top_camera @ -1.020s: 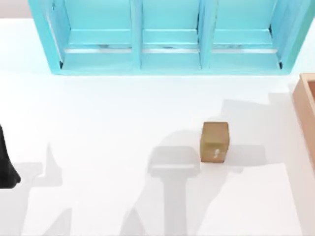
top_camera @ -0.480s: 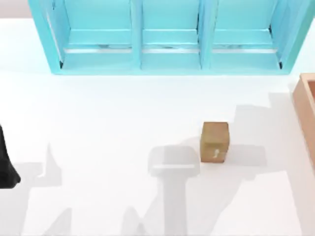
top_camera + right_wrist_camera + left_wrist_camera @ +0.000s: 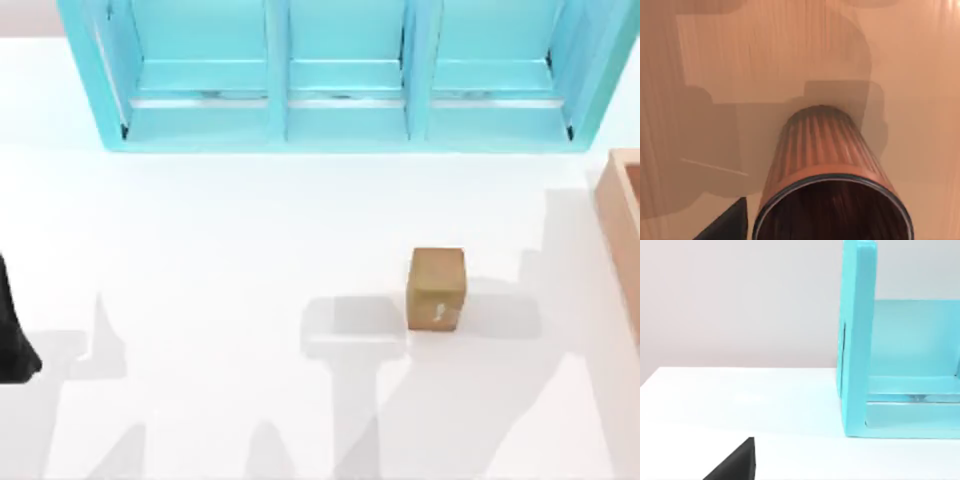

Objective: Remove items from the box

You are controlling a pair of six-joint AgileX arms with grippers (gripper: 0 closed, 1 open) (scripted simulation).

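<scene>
Two arms are fitted to the rig, and one of them is seen in the top view: the left arm (image 3: pixel 12 340) is parked as a dark shape at the table's 9 o'clock edge, low and well apart from everything else. In the left wrist view a dark wedge of the left gripper (image 3: pixel 735 465) is shown above the white table (image 3: pixel 740 410); whether it is spread or closed cannot be told. In the right wrist view the right gripper (image 3: pixel 725 225) is held inside the box (image 3: pixel 790 55), just beside the cup (image 3: pixel 825 155), with a dark corner of it in sight; its opening cannot be told either, and no contact with the cup can be made out.

The cup is stood on the box's wooden floor, its dark mouth turned up toward the camera, its ribbed reddish-brown wall ringed by a dark rim. Soft shadows are cast over the wood grain around it.

In the top view the block (image 3: pixel 436 288) is found outside the box, on the bare table toward 4 o'clock of centre, its small white mark on the side facing 6 o'clock. The box's thick wall is cut by the 3 o'clock edge, apart from the block. The turquoise shelf unit (image 3: pixel 340 120) is spread along 12 o'clock, its three compartments facing the table. Grey shadows are thrown across the white surface from 6 o'clock. A pale plain wall is seen behind the table.
</scene>
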